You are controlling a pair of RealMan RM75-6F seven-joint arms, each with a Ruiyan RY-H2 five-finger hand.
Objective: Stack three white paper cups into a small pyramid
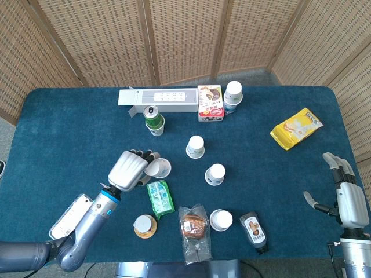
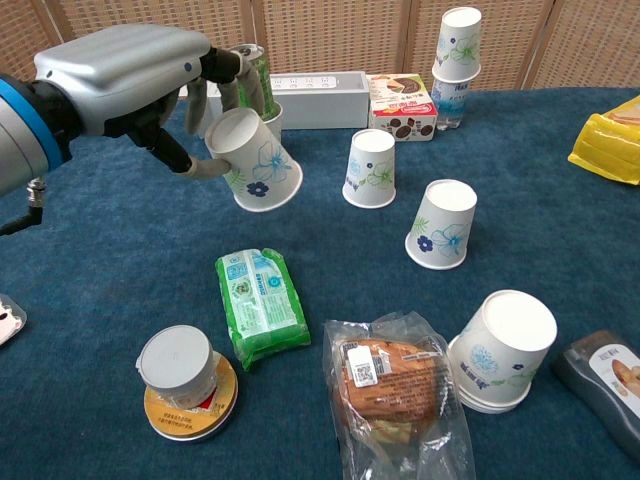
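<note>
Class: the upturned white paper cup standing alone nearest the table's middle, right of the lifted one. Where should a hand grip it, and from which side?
Grip the upturned white paper cup around its side wall, thumb opposite fingers, coming from above and the left. Its closed base faces up, leaving no rim to hook, and its left side is free.

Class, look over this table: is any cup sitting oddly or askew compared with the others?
Yes. One paper cup is tilted, held off the cloth by the left hand. Another cup stands mouth-up with a green can in it; the two middle cups sit mouth-down.
</note>
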